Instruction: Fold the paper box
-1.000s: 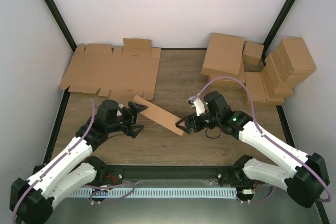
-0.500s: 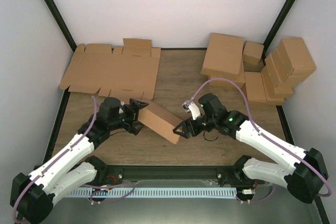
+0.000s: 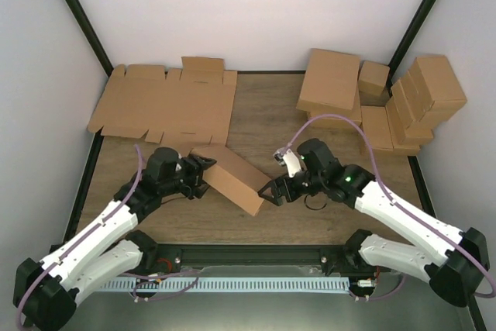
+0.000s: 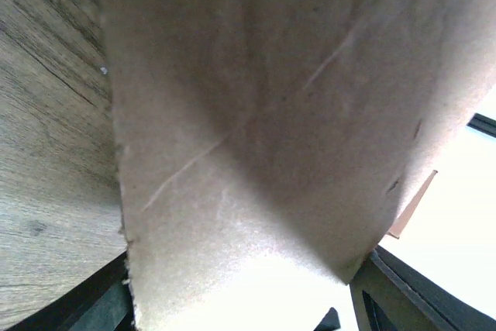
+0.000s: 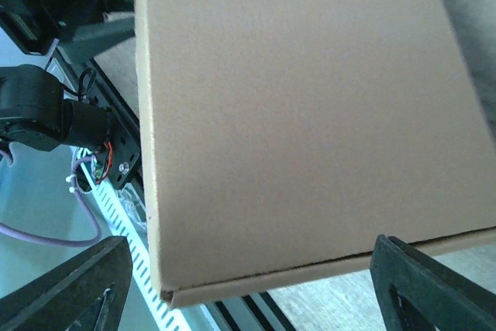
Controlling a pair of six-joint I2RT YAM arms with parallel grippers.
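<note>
Since the paper box [image 3: 232, 176] is tilted over the middle of the table [image 3: 263, 125], caught end to end between the two arms, I'd say the big worry is it popping out sideways. The left gripper [image 3: 200, 170] looks like it's pinching across its end, with cardboard touching both fingers in the wrist view. The right gripper [image 3: 271, 190] has its jaws spread wide around the other end, and I honestly can't tell if they're pressing on it or just straddling it. If that side isn't really gripping, any push from the left could shove the whole thing along the wood or swing it flat. Squeeze too hard instead and the thin walls could buckle or a tucked flap could spring open, and there goes the fold. It's also leaning, so letting go on one side probably tips it over. The flat sheets [image 3: 163, 106] at the back left are right by its left end, but the closed boxes [image 3: 387, 106] at the back right are well apart from it, so I don't see a snag there.
</note>
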